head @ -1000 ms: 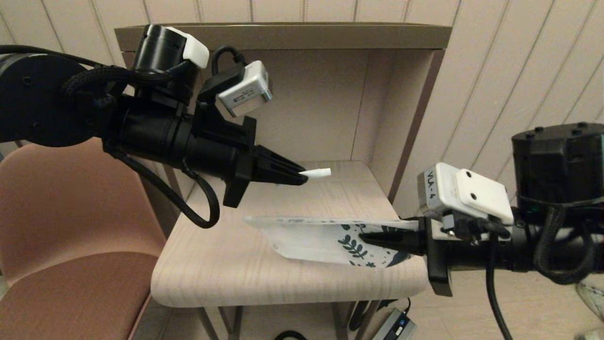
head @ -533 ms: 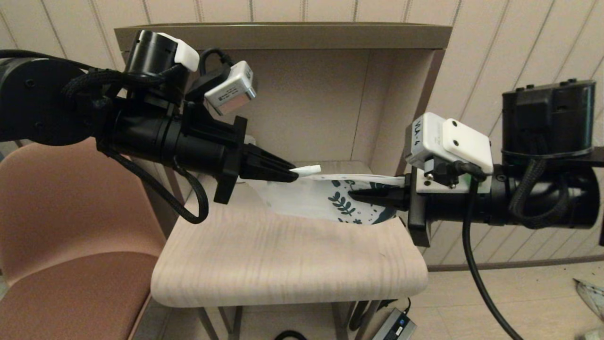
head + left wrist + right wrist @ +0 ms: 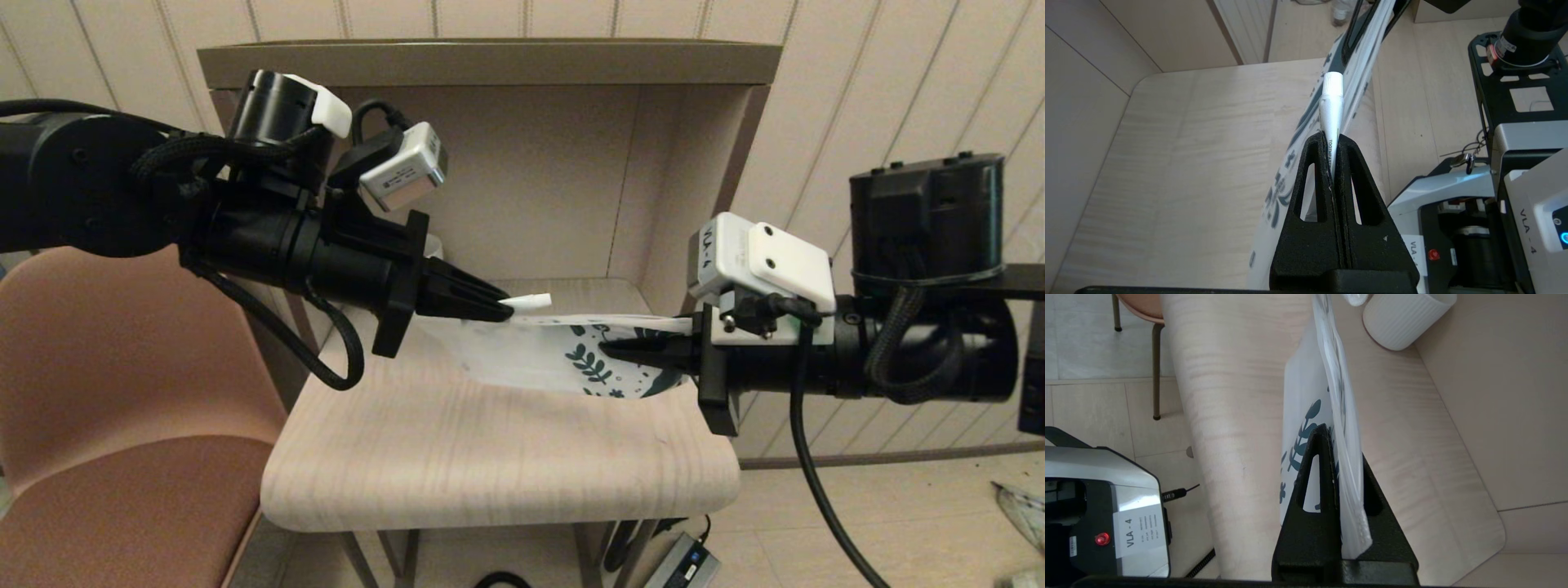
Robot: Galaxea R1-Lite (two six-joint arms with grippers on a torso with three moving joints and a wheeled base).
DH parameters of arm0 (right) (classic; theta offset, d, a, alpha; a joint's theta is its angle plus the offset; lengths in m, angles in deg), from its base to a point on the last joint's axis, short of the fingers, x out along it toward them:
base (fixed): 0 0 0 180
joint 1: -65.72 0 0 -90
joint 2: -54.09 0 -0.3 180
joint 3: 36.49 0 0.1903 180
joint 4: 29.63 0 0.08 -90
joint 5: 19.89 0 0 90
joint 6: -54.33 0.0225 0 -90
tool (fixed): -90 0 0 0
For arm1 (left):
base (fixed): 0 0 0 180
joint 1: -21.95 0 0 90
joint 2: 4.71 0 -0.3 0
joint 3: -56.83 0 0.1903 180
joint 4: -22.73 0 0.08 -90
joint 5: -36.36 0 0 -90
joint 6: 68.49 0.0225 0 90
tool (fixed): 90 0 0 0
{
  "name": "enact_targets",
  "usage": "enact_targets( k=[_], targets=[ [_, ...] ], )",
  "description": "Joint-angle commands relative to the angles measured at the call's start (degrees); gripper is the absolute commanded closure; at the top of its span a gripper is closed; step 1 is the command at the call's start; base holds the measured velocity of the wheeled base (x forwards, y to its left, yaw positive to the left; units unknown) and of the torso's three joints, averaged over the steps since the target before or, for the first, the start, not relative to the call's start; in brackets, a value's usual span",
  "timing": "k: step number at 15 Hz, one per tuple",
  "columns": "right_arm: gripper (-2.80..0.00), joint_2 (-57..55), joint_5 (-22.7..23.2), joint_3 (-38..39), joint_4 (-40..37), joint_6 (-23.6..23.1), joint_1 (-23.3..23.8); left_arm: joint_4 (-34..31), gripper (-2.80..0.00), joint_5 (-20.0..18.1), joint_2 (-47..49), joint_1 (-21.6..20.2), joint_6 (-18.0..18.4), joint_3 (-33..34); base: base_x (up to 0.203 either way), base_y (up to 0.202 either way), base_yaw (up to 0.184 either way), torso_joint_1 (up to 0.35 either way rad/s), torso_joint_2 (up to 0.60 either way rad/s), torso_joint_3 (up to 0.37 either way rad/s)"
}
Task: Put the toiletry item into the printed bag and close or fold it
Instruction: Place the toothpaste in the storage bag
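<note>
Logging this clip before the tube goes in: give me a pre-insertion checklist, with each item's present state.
1. Left gripper shut on the toiletry item: ok.
2. Right gripper shut on the printed bag, held above the table: ok.
3. Tube's cap end points toward the bag's top edge: ok.
4. Bag mouth open enough to admit the tube: cannot tell; both wrist views show the bag only edge-on.
5. Tube inside the bag: not ok; it is bare along the bag's top edge.
6. White mug apart from the bag: ok.

White tube (image 3: 526, 301) above lifted printed bag (image 3: 563, 359)
</note>
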Motion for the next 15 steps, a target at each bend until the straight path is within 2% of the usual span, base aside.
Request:
enact_targets(
  k=[1, 9, 15],
  targets=[
    [0.00, -0.3, 0.2, 0.2, 0.2, -0.2, 0.0, -0.1, 0.00, -0.3, -0.6, 0.0, 0.3, 0.4, 0.000, 0.000, 0.000, 0.000, 0.00, 0.000],
    [0.00, -0.9, 0.2, -0.6, 0.5, -0.2, 0.0, 0.0, 0.00, -0.2, -0.7, 0.2, 1.1, 3.5, 0.000, 0.000, 0.000, 0.000, 0.00, 0.000],
    [0.00, -0.9, 0.2, -0.5, 0.4, -0.2, -0.1, 0.1, 0.00, -0.3, 0.7, 0.3, 1.5, 2.9, 0.000, 0.000, 0.000, 0.000, 0.00, 0.000]
  ],
)
